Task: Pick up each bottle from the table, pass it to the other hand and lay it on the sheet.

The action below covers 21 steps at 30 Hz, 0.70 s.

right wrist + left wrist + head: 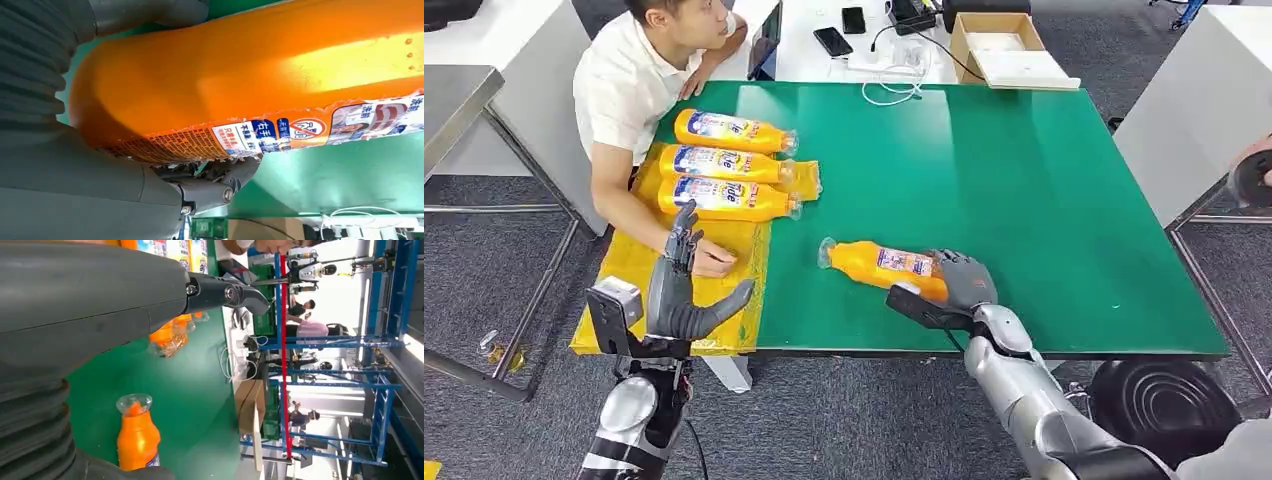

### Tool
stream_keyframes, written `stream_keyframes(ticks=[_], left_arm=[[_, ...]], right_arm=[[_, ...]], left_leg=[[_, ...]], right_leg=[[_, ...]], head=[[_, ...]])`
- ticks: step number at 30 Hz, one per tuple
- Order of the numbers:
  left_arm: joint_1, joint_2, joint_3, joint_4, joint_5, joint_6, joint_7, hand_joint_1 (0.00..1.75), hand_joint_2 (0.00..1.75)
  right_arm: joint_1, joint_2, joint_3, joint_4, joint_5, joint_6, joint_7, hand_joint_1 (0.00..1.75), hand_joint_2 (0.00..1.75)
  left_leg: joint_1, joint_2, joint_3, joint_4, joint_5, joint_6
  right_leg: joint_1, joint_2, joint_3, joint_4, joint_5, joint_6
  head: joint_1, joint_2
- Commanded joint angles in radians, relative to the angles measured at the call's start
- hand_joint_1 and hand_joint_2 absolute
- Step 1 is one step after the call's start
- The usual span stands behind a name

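Note:
An orange detergent bottle [879, 263] [137, 437] [250, 80] lies on its side on the green table [1024, 200], its cap toward the yellow sheet [639, 265]. My right hand [964, 283] [75, 190] grips the bottle's base end, fingers over the top and thumb along the near side. Three more orange bottles [724, 162] lie side by side on the far part of the sheet. Over the sheet's near end my left hand [679, 295] [90, 295] stands upright and open, fingers spread, holding nothing.
A person sits at the table's left corner, one hand [712, 262] resting on the sheet just beyond my left fingers. A cardboard box [999, 45], phones [832, 40] and a white cable [894, 80] lie on the white desk behind the table. A black round object [1164, 405] sits below the front right edge.

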<state>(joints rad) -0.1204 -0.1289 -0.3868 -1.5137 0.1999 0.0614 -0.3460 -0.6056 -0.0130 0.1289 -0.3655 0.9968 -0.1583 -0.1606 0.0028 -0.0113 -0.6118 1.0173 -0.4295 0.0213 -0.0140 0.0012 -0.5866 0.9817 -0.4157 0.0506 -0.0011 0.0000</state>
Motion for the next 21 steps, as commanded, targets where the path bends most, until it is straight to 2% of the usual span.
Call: stream_keyframes(ticks=[1, 5, 9, 11, 13, 16, 21], left_arm=[[-0.018, 0.027, -0.009, 0.055, 0.017, -0.002, 0.012, 0.0, 1.75], [0.03, 0.026, -0.004, 0.032, 0.048, -0.013, 0.025, 0.0, 1.75], [0.107, 0.032, 0.008, -0.029, 0.077, -0.007, 0.031, 0.0, 1.75], [0.113, 0.034, 0.006, -0.034, 0.077, -0.007, 0.031, 0.0, 1.75], [0.133, 0.031, 0.009, -0.05, 0.107, -0.012, 0.043, 0.0, 1.75], [0.167, 0.025, 0.003, -0.067, 0.141, -0.005, 0.062, 0.0, 1.75], [0.161, 0.029, -0.018, -0.043, 0.095, 0.036, 0.032, 0.0, 1.75]], right_arm=[[0.057, 0.027, -0.066, 0.072, -0.052, 0.04, -0.032, 1.75, 1.75], [0.072, 0.052, -0.076, 0.031, -0.1, 0.013, -0.14, 1.75, 1.75], [0.118, 0.128, -0.109, -0.132, -0.273, -0.043, -0.279, 1.75, 1.75], [0.125, 0.135, -0.098, -0.151, -0.276, -0.044, -0.264, 1.75, 1.75], [0.175, 0.15, -0.073, -0.266, -0.357, -0.112, -0.314, 1.75, 1.75], [0.261, 0.175, 0.017, -0.454, -0.406, -0.219, -0.306, 1.75, 1.75], [0.321, 0.15, 0.153, -0.594, -0.447, -0.302, -0.28, 1.75, 1.75]], left_leg=[[0.001, -0.001, 0.004, -0.002, 0.0, -0.001], [0.001, 0.0, 0.005, -0.002, 0.0, -0.001], [0.001, 0.006, 0.007, -0.003, -0.002, -0.002], [0.001, 0.007, 0.006, -0.002, -0.002, -0.002], [0.001, 0.005, 0.004, -0.001, -0.002, -0.002], [0.001, 0.004, 0.001, -0.001, -0.002, -0.002], [0.001, 0.003, -0.002, -0.001, -0.003, -0.002]], right_leg=[[0.001, -0.002, 0.005, -0.002, -0.001, -0.002], [0.001, -0.001, 0.005, -0.002, 0.0, -0.002], [0.001, 0.006, 0.006, -0.002, 0.0, -0.003], [0.001, 0.008, 0.004, -0.001, 0.0, -0.002], [0.001, 0.006, 0.002, 0.0, -0.001, -0.003], [0.001, 0.005, 0.0, 0.0, -0.001, -0.002], [0.001, 0.005, -0.001, 0.001, -0.003, -0.002]], head=[[0.0, 0.0], [0.0, 0.0], [0.0, 0.0], [0.0, 0.0], [0.0, 0.0], [-0.001, 0.0], [0.0, 0.0]])
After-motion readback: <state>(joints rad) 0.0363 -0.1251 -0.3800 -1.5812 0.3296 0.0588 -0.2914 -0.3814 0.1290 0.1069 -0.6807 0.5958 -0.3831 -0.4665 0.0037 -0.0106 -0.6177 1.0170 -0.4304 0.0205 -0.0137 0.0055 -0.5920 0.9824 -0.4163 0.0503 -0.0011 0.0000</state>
